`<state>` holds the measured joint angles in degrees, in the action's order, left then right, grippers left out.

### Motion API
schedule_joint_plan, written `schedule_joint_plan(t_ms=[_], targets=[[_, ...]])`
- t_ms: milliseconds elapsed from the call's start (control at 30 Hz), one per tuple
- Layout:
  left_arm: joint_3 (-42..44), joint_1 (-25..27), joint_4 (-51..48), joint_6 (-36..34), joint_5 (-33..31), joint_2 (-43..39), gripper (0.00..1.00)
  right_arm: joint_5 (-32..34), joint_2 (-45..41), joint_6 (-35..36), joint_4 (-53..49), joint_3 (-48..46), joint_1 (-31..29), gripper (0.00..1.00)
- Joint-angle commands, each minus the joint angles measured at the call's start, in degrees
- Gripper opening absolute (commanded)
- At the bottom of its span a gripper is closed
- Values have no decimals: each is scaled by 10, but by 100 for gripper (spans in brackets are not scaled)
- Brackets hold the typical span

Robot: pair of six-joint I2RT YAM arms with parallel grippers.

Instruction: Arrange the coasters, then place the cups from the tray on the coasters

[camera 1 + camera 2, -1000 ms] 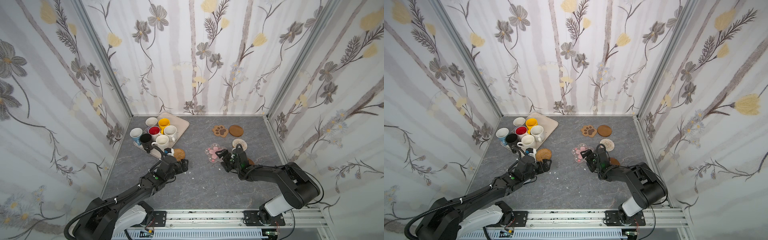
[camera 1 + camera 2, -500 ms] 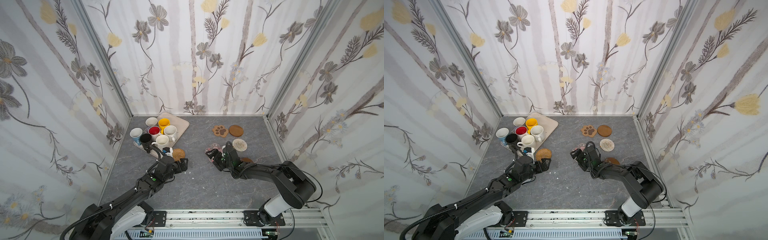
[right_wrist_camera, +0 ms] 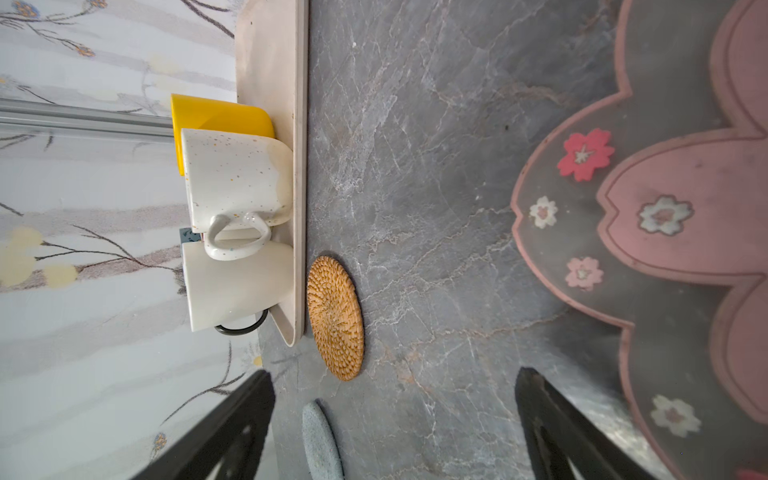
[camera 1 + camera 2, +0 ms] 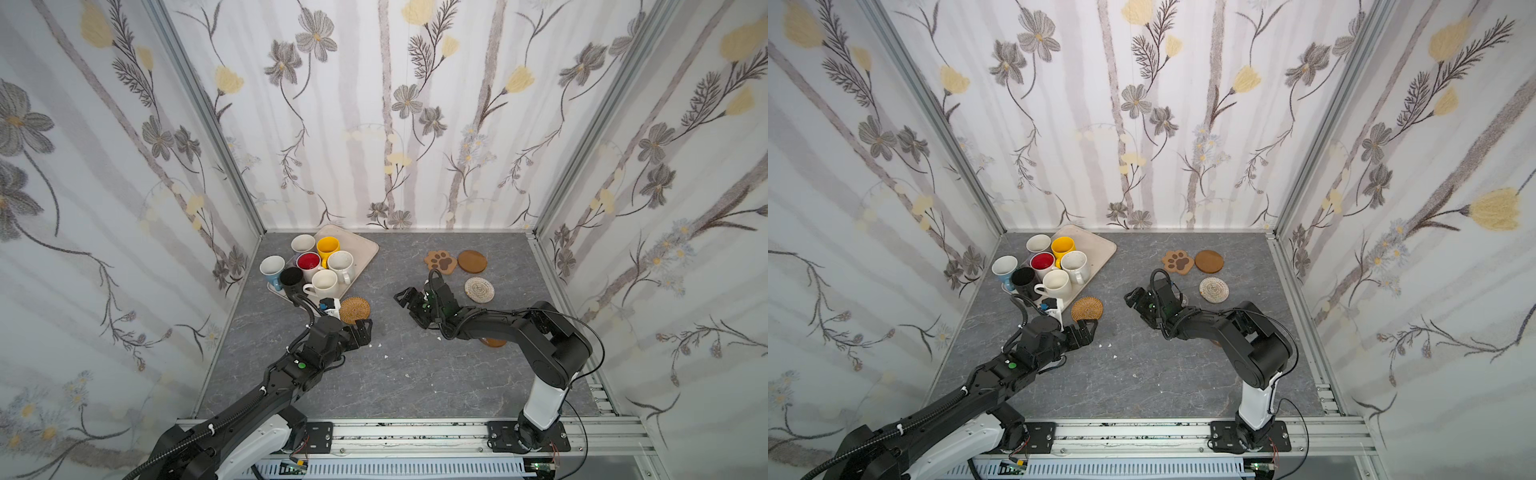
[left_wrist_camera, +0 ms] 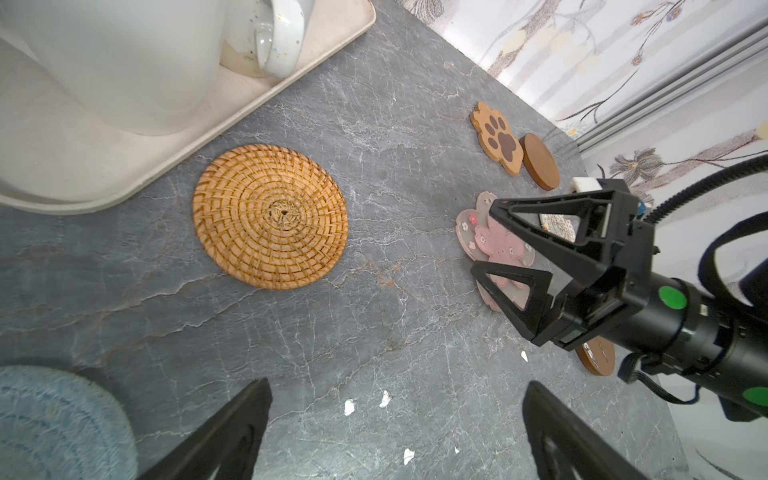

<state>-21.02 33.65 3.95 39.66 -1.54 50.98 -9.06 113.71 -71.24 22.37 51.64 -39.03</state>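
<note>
Currently the tray (image 4: 362, 246) is sitting at the far left, holding the cups (image 4: 333, 263). Both grippers are hanging spread wide and empty, the left gripper (image 4: 365, 328) pointing at the rattan coaster (image 4: 354, 309), the right gripper (image 5: 484, 239) hovering at the edge of the pink blossom coaster (image 3: 665, 249).

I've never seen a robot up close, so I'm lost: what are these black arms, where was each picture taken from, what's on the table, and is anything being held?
A left arm and a right arm stand on a grey table. Two pictures look down from overhead; two come from cameras on the arms' wrists. On the table are a tray of mugs and scattered coasters, such as a woven round one, a paw-shaped one and a pink blossom one. The left fingers and right fingers are open, holding nothing.
</note>
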Motion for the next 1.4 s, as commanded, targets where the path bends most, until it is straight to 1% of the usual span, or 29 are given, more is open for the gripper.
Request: schedule_joint_plan(t_ms=[0,200,333,867,1033,1167,1367], targets=[[2,-3,-8,7,-13,-9,97,14,10,9,-14,10,0,92],[2,-4,-8,8,-14,-7,98,40,22,58,-73,40,3,92],[1,-5,-8,6,-15,-4,98,46,21,76,-91,43,15,92],[-9,-7,-7,9,-22,19,99,38,11,112,-97,26,81,92],[-9,-7,-7,9,-26,22,99,7,13,120,-84,31,96,92],[-13,-7,-8,9,-24,20,99,-47,16,139,-58,39,104,92],[-14,-7,-8,10,-25,16,99,-115,-12,168,-64,51,103,92]])
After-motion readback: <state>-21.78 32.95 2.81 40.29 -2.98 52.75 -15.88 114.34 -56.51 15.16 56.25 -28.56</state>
